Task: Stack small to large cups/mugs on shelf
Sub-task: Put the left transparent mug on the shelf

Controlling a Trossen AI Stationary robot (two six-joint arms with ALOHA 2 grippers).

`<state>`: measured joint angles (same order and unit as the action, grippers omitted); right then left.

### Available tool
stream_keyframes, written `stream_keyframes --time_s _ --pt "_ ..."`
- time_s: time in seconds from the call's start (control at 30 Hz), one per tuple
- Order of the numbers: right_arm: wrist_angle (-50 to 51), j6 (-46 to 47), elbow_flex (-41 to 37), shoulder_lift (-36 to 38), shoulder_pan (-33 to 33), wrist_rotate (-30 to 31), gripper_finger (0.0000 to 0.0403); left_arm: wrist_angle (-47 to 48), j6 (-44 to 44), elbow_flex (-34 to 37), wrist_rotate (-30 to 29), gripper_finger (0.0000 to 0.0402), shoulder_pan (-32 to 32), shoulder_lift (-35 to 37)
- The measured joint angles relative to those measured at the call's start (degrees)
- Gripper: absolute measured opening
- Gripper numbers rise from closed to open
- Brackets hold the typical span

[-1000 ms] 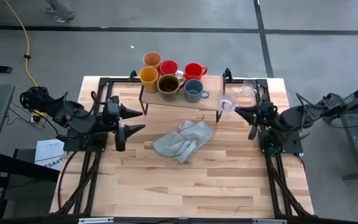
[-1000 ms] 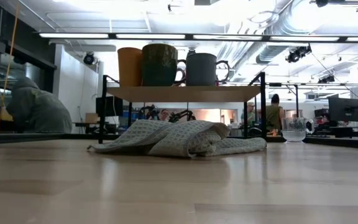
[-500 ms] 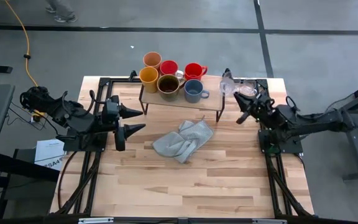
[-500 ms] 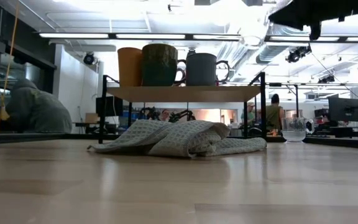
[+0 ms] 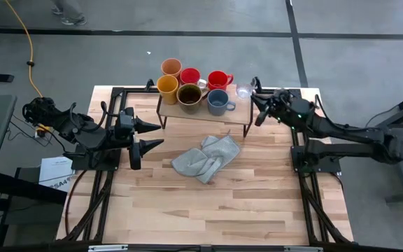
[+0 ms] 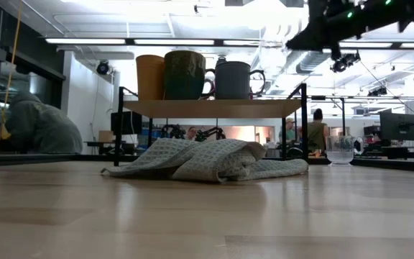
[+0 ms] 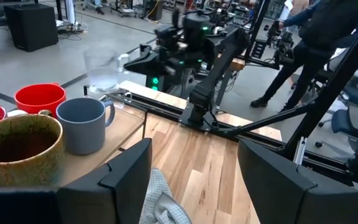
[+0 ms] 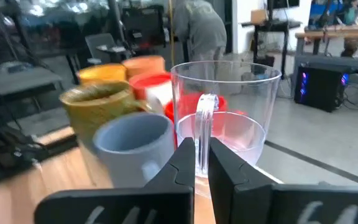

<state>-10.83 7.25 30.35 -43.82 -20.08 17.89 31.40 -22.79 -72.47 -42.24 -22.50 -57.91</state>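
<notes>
A big wooden table (image 5: 208, 203) is seen from above. At its far edge a low shelf (image 5: 238, 105) is set. A grey cloth (image 5: 205, 158) is left in the middle of the table, in front of the shelf.

Six mugs (image 5: 187, 94) are grouped at the left end of the shelf. The left gripper (image 5: 151, 135) is parked near the table's left edge, with its fingers partly open and nothing held.

A glass cup (image 8: 222, 118) is held up over the right end of the shelf, just beside the blue mug (image 8: 138, 146). It is pinched by its thin handle in the right gripper (image 8: 201, 167), whose fingers are closed tight. A second glass cup (image 6: 340, 150) is left on the table by its far right corner.

The glass is likely light, hard, slippery and easy to break. The handle is probably the best place to hold it, and it should be set down softly.
</notes>
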Motion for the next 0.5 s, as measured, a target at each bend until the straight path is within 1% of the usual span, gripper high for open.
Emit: stream_keyframes --time_s 0.17,0.33,0.5 --pt "-1.43 0.49 0.00 -4.02 -7.12 -7.33 0.0000 -0.01 0.00 0.00 0.00 0.0225 0.00 0.00" --pt "-4.48 0.29 -0.04 -7.95 -10.59 -10.69 0.0000 0.02 0.00 0.00 0.00 0.0225 0.00 0.00" --pt "-4.40 0.43 -0.04 -12.20 -11.47 -10.97 0.0000 0.02 0.00 0.00 -0.02 0.0225 0.00 0.00"
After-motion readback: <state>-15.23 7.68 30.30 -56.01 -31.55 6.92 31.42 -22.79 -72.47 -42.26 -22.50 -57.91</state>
